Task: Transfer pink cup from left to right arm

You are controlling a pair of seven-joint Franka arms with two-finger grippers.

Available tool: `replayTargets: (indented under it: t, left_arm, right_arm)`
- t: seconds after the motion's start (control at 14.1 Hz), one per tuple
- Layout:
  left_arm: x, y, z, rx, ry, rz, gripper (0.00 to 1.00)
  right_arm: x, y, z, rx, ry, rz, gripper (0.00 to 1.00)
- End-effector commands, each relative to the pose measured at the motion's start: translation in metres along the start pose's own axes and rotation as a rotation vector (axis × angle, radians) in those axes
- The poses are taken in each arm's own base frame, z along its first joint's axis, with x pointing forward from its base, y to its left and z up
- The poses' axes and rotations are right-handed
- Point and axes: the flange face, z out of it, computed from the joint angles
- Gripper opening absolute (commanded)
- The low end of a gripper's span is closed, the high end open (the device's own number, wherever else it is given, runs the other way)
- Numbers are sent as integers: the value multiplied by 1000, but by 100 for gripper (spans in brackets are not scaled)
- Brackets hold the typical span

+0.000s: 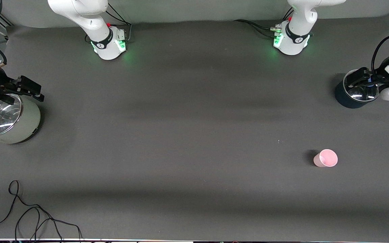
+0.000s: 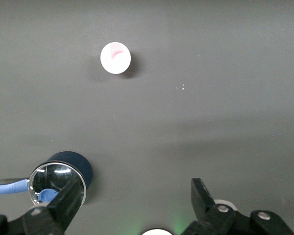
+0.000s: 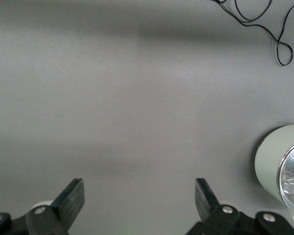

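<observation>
The pink cup (image 1: 326, 158) stands upright and alone on the dark mat toward the left arm's end of the table, its mouth facing up. The left wrist view shows it from above, small and pale (image 2: 115, 58). My left gripper (image 1: 359, 78) (image 2: 137, 188) hangs open over the rim of a dark blue pot, well apart from the cup, with nothing between its fingers. My right gripper (image 1: 34, 89) (image 3: 138, 188) hangs open at the right arm's end, over the edge of a pale green pot, also holding nothing.
The dark blue pot (image 1: 344, 98) (image 2: 73, 164), with a clear glass lid, is farther from the front camera than the cup. The pale green pot (image 1: 25, 121) (image 3: 272, 156) stands at the right arm's end. A black cable (image 1: 35, 216) (image 3: 264, 19) loops near the front edge there.
</observation>
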Motion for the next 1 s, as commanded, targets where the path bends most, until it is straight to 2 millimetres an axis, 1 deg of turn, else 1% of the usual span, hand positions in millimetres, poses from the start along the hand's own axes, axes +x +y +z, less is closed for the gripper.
replayTargets:
  t: [0.0,0.14,0.5,0.92]
  left_arm:
    - [2,-1,-2,-9,5,12,100]
    - [2,-2,-3,-9,7,10,100]
    - [3,-2,-3,-9,11,8,100]
    - [5,-5,-11,0,38,5,100]
  right_arm:
    - [-1,1,-4,-2,-10,2,100]
    - [2,-1,0,1,-23,-6,100]
    - [2,1,1,1,-26,-1,100]
    - [-1,2,1,1,-33,0,100]
